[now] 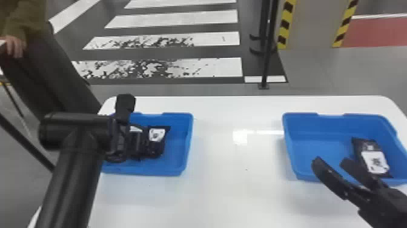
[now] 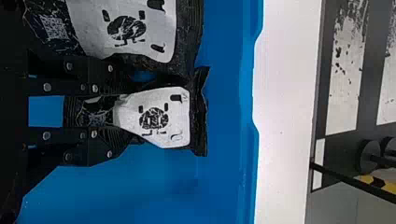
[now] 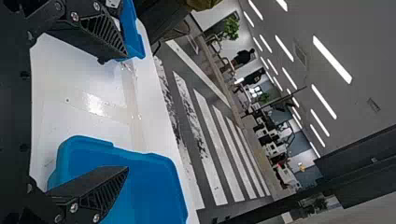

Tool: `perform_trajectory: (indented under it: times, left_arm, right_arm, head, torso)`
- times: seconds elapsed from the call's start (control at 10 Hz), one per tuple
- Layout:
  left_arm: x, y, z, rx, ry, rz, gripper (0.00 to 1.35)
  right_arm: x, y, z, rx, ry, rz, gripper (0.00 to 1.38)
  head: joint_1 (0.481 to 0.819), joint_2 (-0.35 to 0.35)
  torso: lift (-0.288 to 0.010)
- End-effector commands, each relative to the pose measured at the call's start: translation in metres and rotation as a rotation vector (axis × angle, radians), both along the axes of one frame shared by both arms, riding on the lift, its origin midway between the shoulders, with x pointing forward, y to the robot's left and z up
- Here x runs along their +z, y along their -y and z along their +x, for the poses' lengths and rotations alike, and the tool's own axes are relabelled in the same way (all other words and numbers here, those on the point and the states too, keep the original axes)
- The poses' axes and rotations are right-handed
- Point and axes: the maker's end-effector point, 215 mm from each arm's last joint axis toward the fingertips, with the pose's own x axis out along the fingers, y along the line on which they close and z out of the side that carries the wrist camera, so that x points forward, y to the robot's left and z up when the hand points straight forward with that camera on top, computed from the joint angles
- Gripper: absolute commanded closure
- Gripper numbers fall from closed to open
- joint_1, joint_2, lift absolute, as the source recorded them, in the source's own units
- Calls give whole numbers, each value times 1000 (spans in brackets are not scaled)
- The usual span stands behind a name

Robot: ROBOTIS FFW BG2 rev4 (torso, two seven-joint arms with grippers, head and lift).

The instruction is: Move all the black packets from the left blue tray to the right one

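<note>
Beyond everything, a grey floor [image 1: 318, 68] painted with worn white stripes. Next in size, a glossy white counter [image 1: 236, 188] with rounded far corners. Carries two blue trays well apart: the left blue tray [image 1: 177, 163] and the right blue tray [image 1: 316, 136].

Over the near wall of the right blue tray, the right pincer [image 1: 331, 162]. Stands spread, with a wide gap between its fingers. Inside the left blue tray's outline, the left pincer [image 1: 154, 149]. Presses from two sides on the near end of a packet; points away from the robot's front with the packet jutting past its tips. Cannot tell whether the packet's underside touches the tray floor.

Just beside, on the left, a second black packet [image 2: 187, 51]. Looks crinkled and shiny, with a big white label and a small square of code-like print. Matches closely the pinched packet [image 2: 200, 112]: black, squeezed narrow between the fingers, widening toward a flat, creased end seal, with a white label and a round dark print in its middle. In the right blue tray, near the right wall, a third black packet [image 1: 362, 148]. Lies slightly aslant, white label facing up, dark print showing.
</note>
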Motion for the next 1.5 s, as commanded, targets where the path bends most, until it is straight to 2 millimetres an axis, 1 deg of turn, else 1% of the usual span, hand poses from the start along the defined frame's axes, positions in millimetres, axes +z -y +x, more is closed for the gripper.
perform_trajectory:
  times: [0.0, 0.1, 0.2, 0.3, 0.4, 0.5, 0.6, 0.7, 0.8, 0.9, 1.0, 1.1, 1.2, 1.4]
  left_arm:
    - [14, 2, -2, -10, 57, -23, 1144]
    - [31, 5, -12, -12, 104, -54, 1144]
    - [49, 13, -20, -27, 148, -77, 1144]
    - [66, 24, -30, -54, 191, -98, 1144]
    - [85, 39, -41, -89, 241, -117, 1144]
    - [102, 62, -56, -143, 279, -142, 1144]
    - [115, 98, -70, -220, 311, -186, 1144]
    - [125, 134, -83, -297, 342, -241, 1144]
    - [124, 161, -98, -347, 335, -285, 1144]
    - [123, 183, -109, -385, 326, -322, 1144]
    - [121, 199, -116, -413, 315, -344, 1144]
    - [124, 215, -120, -448, 314, -365, 1144]
    - [131, 230, -122, -479, 323, -386, 1144]
    - [140, 257, -130, -541, 331, -422, 1144]
  right_arm:
    - [1, -1, -1, 1, 2, 5, 176]
    - [3, -1, -1, 2, 4, 4, 176]
    - [4, -2, -2, 6, 5, 5, 176]
    - [7, -7, -1, 16, 11, 11, 177]
    - [12, -15, -1, 37, 19, 17, 176]
    - [17, -23, 1, 62, 30, 25, 176]
    - [22, -30, 2, 82, 39, 27, 176]
    - [30, -40, 5, 110, 54, 33, 177]
    - [34, -50, 6, 140, 62, 39, 177]
    - [39, -60, 8, 166, 72, 43, 176]
    - [38, -67, 12, 183, 71, 52, 176]
    - [39, -72, 19, 201, 80, 62, 174]
    - [44, -82, 21, 225, 87, 71, 174]
    - [44, -96, 28, 253, 88, 91, 176]
  head:
    - [695, 124]
    - [695, 122]
    - [695, 121]
    - [695, 117]
    - [695, 110]
    - [695, 107]
    - [695, 99]
    - [695, 73]
    - [695, 38]
    - [695, 20]
    - [695, -7]
    - [695, -24]
    - [695, -39]
    - [695, -57]
  torso:
    - [-140]
    - [-140]
    - [-140]
    - [-140]
    - [-140]
    - [-140]
    - [-140]
    - [-140]
    - [-140]
    - [-140]
    - [-140]
    - [-140]
    - [-140]
    - [-140]
